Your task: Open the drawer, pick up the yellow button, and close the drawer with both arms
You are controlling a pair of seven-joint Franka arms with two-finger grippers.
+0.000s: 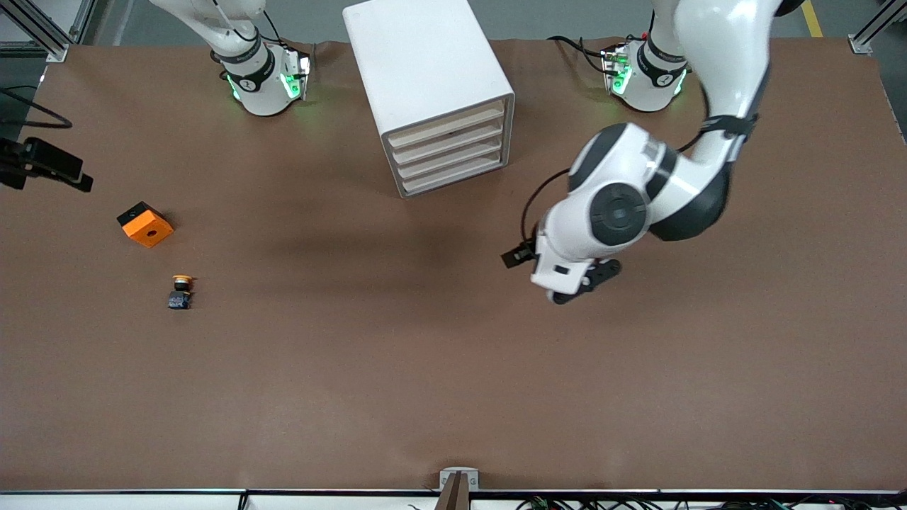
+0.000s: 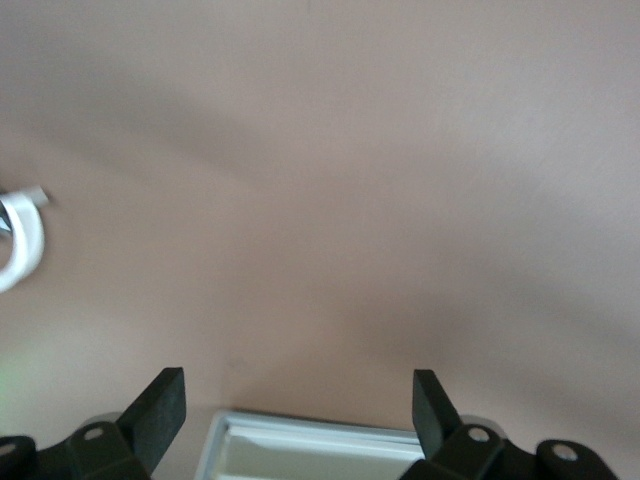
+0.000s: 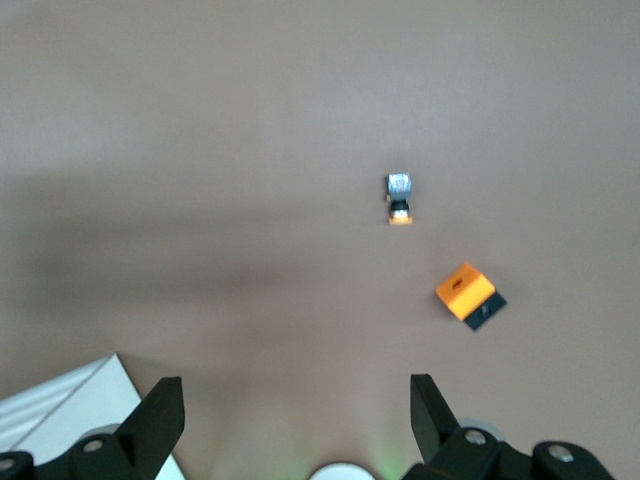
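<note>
The white cabinet (image 1: 425,78) stands at the robots' edge of the table, between the two bases. All of its cream-fronted drawers (image 1: 450,152) are shut. The button (image 1: 181,290), with its orange cap and dark body, lies on the bare table toward the right arm's end, nearer the front camera than the cabinet. It also shows in the right wrist view (image 3: 399,197). My left gripper (image 1: 577,289) is open and empty above the table, on the left arm's side of the cabinet; the left wrist view (image 2: 298,400) shows the cabinet's edge (image 2: 300,440). My right gripper (image 3: 296,400) is open and empty, high up, at the edge of the front view.
An orange cube with a hole (image 1: 145,224) lies beside the button, farther from the front camera; it also shows in the right wrist view (image 3: 470,297). My black right gripper (image 1: 42,166) reaches in at the right arm's end of the table.
</note>
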